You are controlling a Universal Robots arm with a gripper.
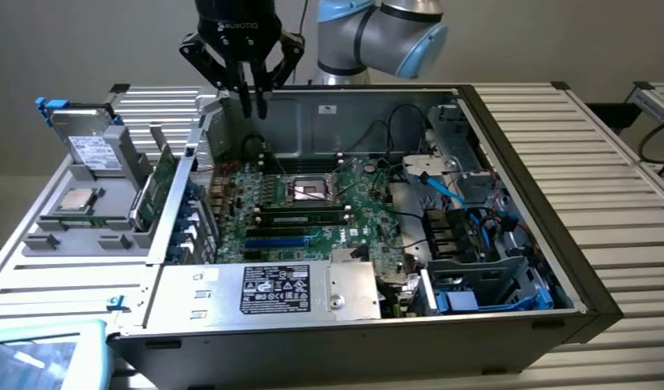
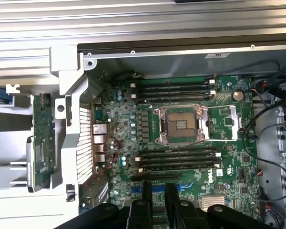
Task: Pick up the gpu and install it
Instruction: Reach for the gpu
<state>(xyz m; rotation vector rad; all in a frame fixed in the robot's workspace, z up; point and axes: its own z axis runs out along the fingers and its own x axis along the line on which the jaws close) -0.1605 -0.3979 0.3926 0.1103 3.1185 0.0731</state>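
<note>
The gpu (image 1: 150,193), a small green card, stands on edge in a grey holder outside the case at the exterior view's left. In the wrist view the gpu (image 2: 42,138) sits in that holder beside the case wall. My gripper (image 1: 253,106) hangs above the rear corner of the open computer case, fingers pointing down. It is well apart from the gpu. In the wrist view my gripper (image 2: 158,185) is open a little over the green motherboard (image 2: 219,119), with nothing between the fingers.
The motherboard (image 1: 310,203) lies inside the open case, with an empty processor socket (image 2: 180,125) and memory sticks (image 2: 176,157). A power supply (image 1: 272,291) fills the case's front. A hard drive (image 1: 93,150) stands at the far left. Blue cables (image 1: 445,191) run at the right.
</note>
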